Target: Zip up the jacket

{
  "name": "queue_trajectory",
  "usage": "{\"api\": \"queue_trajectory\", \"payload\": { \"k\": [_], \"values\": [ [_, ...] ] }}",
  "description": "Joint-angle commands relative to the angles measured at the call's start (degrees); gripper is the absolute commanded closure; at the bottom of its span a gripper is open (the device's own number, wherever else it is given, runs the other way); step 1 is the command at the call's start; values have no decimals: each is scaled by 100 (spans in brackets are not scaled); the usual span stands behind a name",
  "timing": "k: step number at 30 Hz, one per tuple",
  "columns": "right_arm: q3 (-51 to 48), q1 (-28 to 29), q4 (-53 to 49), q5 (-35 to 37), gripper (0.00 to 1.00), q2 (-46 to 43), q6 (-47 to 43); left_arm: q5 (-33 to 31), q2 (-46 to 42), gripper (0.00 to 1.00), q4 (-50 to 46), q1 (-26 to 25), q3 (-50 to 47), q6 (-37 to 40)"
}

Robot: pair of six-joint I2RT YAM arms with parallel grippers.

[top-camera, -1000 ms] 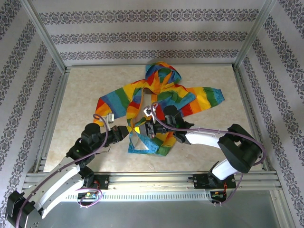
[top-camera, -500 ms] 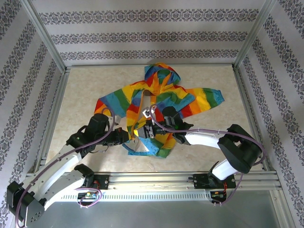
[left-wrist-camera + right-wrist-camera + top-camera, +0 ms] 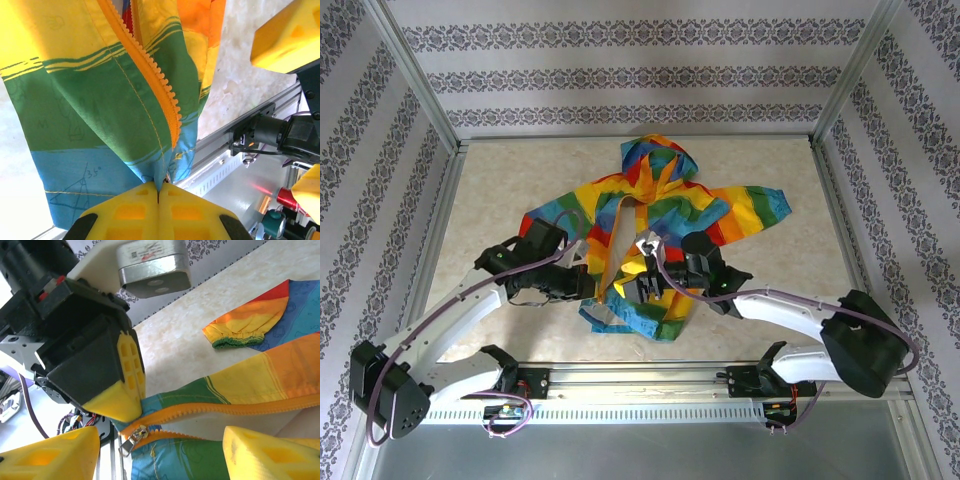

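Observation:
The rainbow-striped jacket (image 3: 665,205) lies spread on the table, hood to the far side, its bottom hem lifted. My left gripper (image 3: 588,288) is shut on the blue hem (image 3: 150,170) right at the foot of the orange zipper (image 3: 150,75). In the right wrist view, the zipper slider (image 3: 136,431) sits at the bottom end with its metal pull tab hanging, and the two tooth rows part above it. My right gripper (image 3: 160,442) stands open short of the slider without touching it; its yellow fingers (image 3: 270,455) are well apart.
The marble-patterned table (image 3: 500,200) is framed by aluminium rails, with the near rail (image 3: 640,380) just below the hem. One jacket sleeve with a green cuff (image 3: 240,335) lies flat on the table. Patterned walls close in the sides.
My right gripper has opened and drawn back slightly from the zipper's foot. The left gripper has moved slightly toward the near side, still holding the hem, and the jacket has shifted with it.

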Motion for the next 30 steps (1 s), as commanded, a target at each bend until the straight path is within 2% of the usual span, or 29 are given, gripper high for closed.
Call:
{"api": "queue_trajectory", "payload": {
  "k": [1,4,7,11,14,16,21,25,30],
  "values": [
    [-80,-14,-322,30,33,-226,-381,110,133,100,-800,1,393,480],
    [-82,35,-562,112,33,-353,-532,101,280,100,-1080,3,557,611],
    [42,230,-1163,520,37,-503,-886,84,407,100,-1266,3,679,701],
    [335,529,-2004,1055,57,-516,-1261,119,640,100,-1383,2,850,756],
    [303,790,-1959,1212,64,-546,-1331,145,789,100,-1416,1,933,766],
    [271,990,-1847,1306,64,-543,-1347,158,836,100,-1439,3,968,789],
    [473,1472,-1764,1458,56,-173,-1539,180,945,100,-1468,3,1035,818],
    [702,1667,-1747,1492,51,184,-1622,201,977,100,-1462,1,1060,807],
    [978,1723,-1781,1811,52,623,-1684,230,975,100,-1437,3,1056,804]
  ]
}}
